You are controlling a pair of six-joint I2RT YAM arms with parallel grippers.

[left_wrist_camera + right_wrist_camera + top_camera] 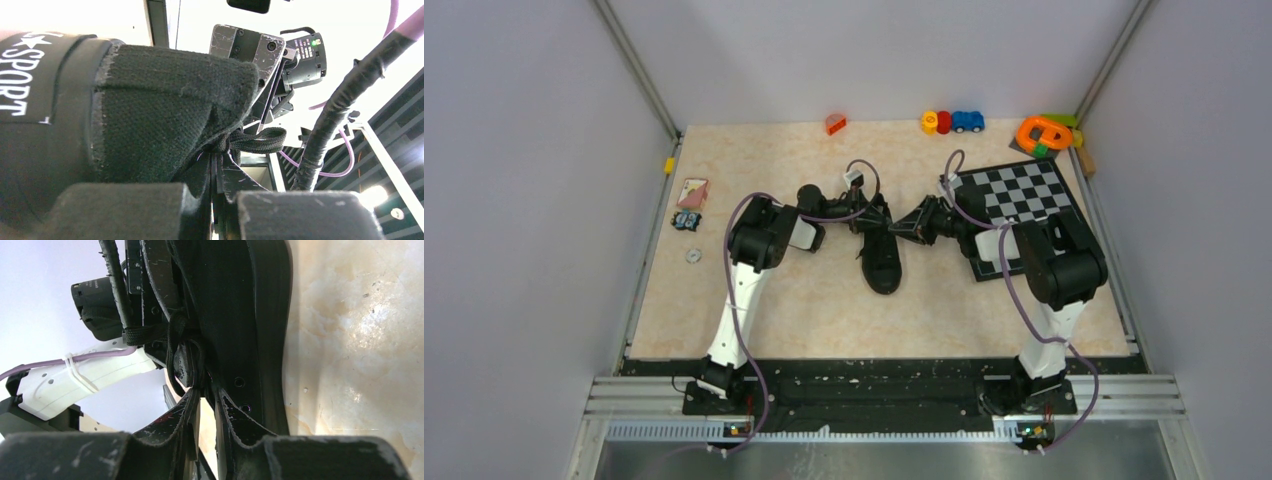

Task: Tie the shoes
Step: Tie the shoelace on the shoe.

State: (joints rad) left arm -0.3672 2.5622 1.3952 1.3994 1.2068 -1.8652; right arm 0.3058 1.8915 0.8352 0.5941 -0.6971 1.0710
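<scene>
The black sneaker (884, 265) lies in the middle of the table, toe towards the arms. Both grippers meet over its far, laced end. My left gripper (876, 217) comes in from the left. In the left wrist view its jaws (220, 156) are pressed together on a black lace (260, 137) right at the knot, beside the shoe's fabric collar (165, 110). My right gripper (911, 224) comes in from the right. In the right wrist view its tips (206, 390) close on a lace loop (179, 352) next to the shoe's eyelet side (240, 340). The sole's underside is hidden.
A chessboard (1022, 195) lies under the right arm's elbow at the back right. Small toys stand along the back edge: an orange block (835, 124), coloured cars (951, 122) and an orange ring (1044, 132). A card (692, 192) and a washer (693, 256) lie at the left.
</scene>
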